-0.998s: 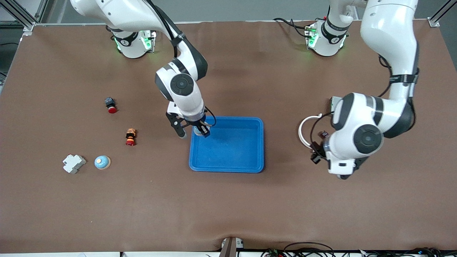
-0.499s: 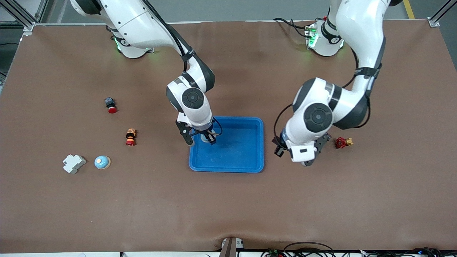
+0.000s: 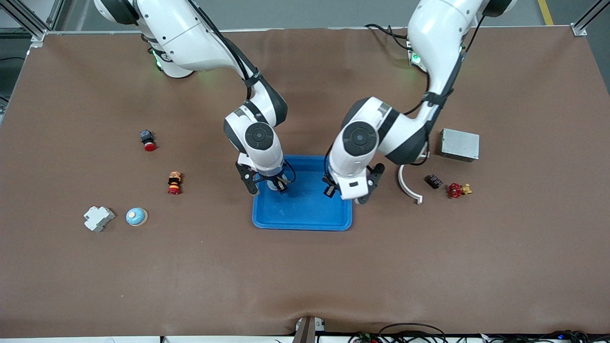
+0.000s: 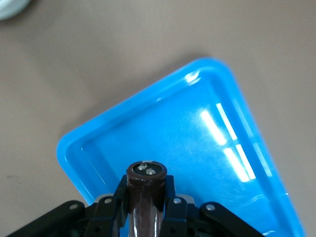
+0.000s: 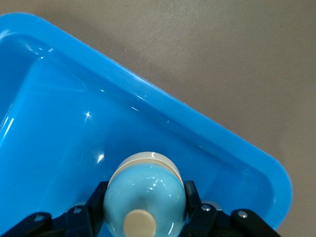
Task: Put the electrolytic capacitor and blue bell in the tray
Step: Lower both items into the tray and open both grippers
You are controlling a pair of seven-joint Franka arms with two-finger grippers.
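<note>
The bright-blue tray (image 3: 305,209) lies mid-table. My right gripper (image 3: 268,186) hangs over the tray's end toward the right arm, shut on a light-blue bell (image 5: 144,195) with a cream knob; the right wrist view shows the tray (image 5: 148,108) floor under it. My left gripper (image 3: 344,193) is over the tray's rim at the left arm's end, shut on a dark-brown electrolytic capacitor (image 4: 145,195) whose two terminals point up away from the tray (image 4: 197,128). In the front view the capacitor is hidden under the hand.
Toward the right arm's end lie a red-capped button (image 3: 148,141), an orange-and-red part (image 3: 174,183), a white breaker (image 3: 98,218) and a second light-blue bell (image 3: 137,216). Toward the left arm's end: grey metal box (image 3: 460,144), white curved strip (image 3: 407,186), small dark block (image 3: 433,181), red valve (image 3: 456,190).
The left arm has swung in from its end of the table until its gripper is over the tray's rim. The right gripper has shifted a little farther over the tray with the bell.
</note>
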